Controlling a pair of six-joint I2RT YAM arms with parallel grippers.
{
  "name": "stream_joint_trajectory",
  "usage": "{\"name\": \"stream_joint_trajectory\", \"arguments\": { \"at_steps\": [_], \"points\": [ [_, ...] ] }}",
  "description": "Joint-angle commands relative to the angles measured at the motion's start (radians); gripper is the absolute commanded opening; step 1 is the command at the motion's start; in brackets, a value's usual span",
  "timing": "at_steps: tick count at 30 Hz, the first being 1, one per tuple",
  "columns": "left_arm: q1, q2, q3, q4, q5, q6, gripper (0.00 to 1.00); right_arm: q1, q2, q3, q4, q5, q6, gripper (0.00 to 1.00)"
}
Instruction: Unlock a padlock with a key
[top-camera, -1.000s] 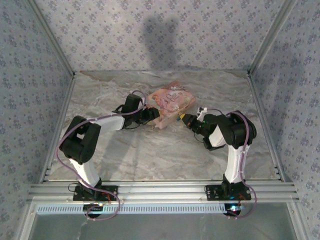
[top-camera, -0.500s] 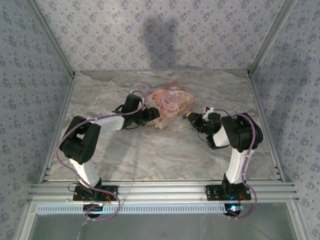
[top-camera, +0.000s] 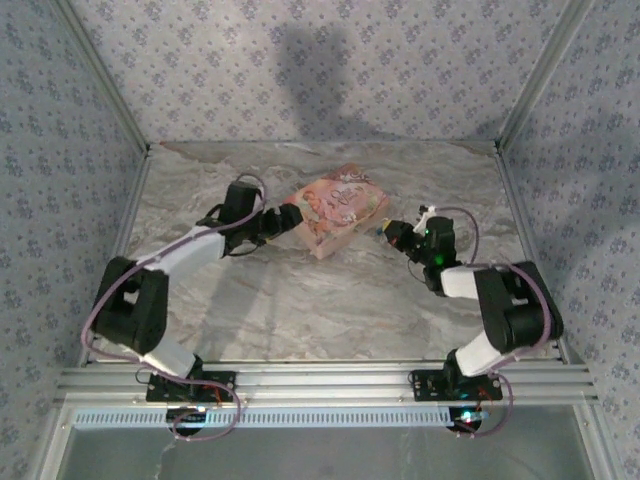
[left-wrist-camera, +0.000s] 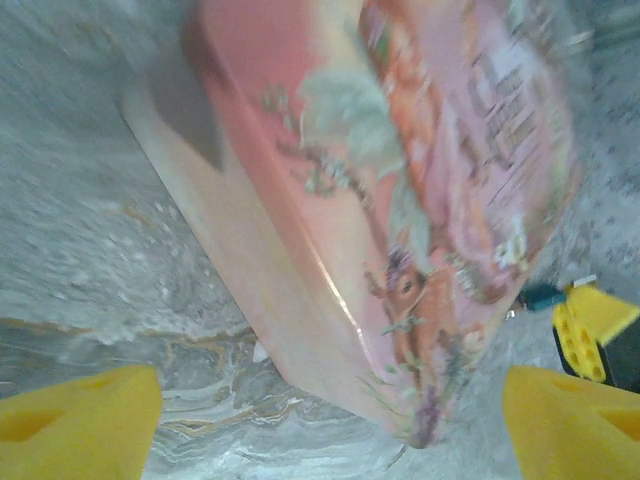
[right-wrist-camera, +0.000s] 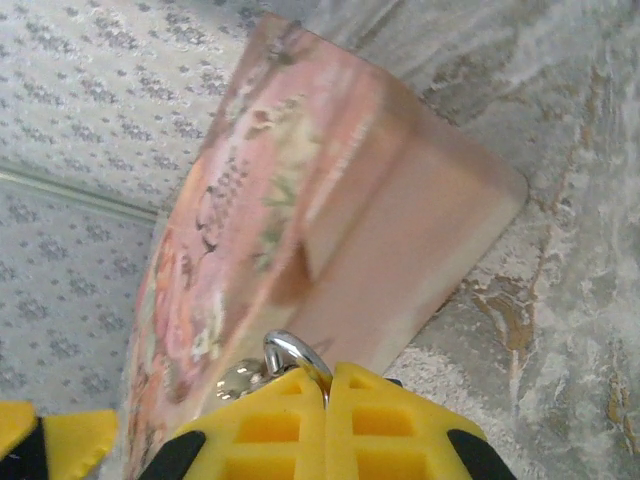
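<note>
Marbled grey tabletop, floral-papered walls, pink box, left gripper spread near it, right gripper pinching padlock

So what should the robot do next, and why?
Probably keep drawing the left fingers back from the pink box: they stand open either side of its corner, while the right fingers are shut on a silvery ring just beside it.

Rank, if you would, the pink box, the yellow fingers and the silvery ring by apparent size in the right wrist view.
1. pink box
2. yellow fingers, inflated by camera nearness
3. silvery ring, clearly smallest
</note>
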Motion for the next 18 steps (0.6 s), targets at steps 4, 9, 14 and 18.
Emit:
{"name": "stream_joint_trajectory", "arguments": {
  "at_steps": [4,9,14,18],
  "points": [
    [0.058,-0.2,-0.064,-0.06,-0.171,0.071,0.95,0.006,-0.219,0.119,-0.556,-0.002,-0.283,0.0],
    [0.106,-0.347,-0.128,-0.067,-0.288,0.087,0.98,0.025,-0.349,0.192,-0.912,0.016,-0.378,0.0],
    [0.151,-0.468,-0.203,-0.042,-0.383,0.078,0.98,0.052,-0.451,0.237,-1.205,0.06,-0.426,0.0],
    [0.189,-0.537,-0.264,0.001,-0.417,0.06,0.98,0.067,-0.512,0.232,-1.366,0.085,-0.409,0.0]
  ]
}}
